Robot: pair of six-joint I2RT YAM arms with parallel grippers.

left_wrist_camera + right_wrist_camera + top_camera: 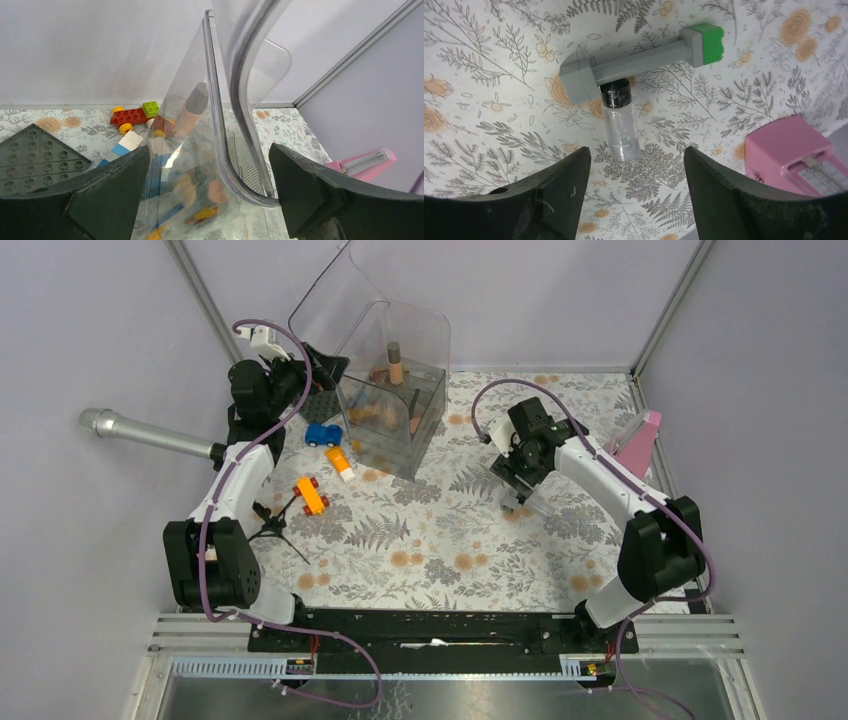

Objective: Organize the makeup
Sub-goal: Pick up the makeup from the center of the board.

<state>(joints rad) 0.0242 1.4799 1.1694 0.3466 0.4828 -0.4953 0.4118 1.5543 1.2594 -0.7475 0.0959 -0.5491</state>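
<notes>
Toward the right side of the flower-patterned table [450,540], right gripper [515,498] hanging over the makeup with fingers released and spread wide, gripping nothing. Straight beneath it in the right wrist view, framed by the two dark fingers [549,195]: grey tube [639,60] lying flat on the table, green cap [710,42] at its right end in that view, and a clear vial [620,127] with a black top butted against the tube's side. Both loose, touching neither finger. Pink case [794,155] just beside them, by the table's right edge. Over at the far left corner, left gripper [207,170] likewise released, fingers wide apart on either side of the curved wall of a clear box [400,405]; contact with that wall impossible to tell. Lid [335,300] of the box tipped up and back. Inside, a tan bottle with a grey cap standing upright, plus round peach-coloured pieces [216,191] low down, blurred through the plastic. Beside the box on its near left, well apart from the grey tube: blue car [322,434], orange-and-white block [341,463] and orange car [311,496], near one another but apart. Beyond the box in the left wrist view, a red brick car [131,116] with yellow wheels and a grey studded plate [37,157]. Silver microphone [150,435] jutting out past the table's left edge.
</notes>
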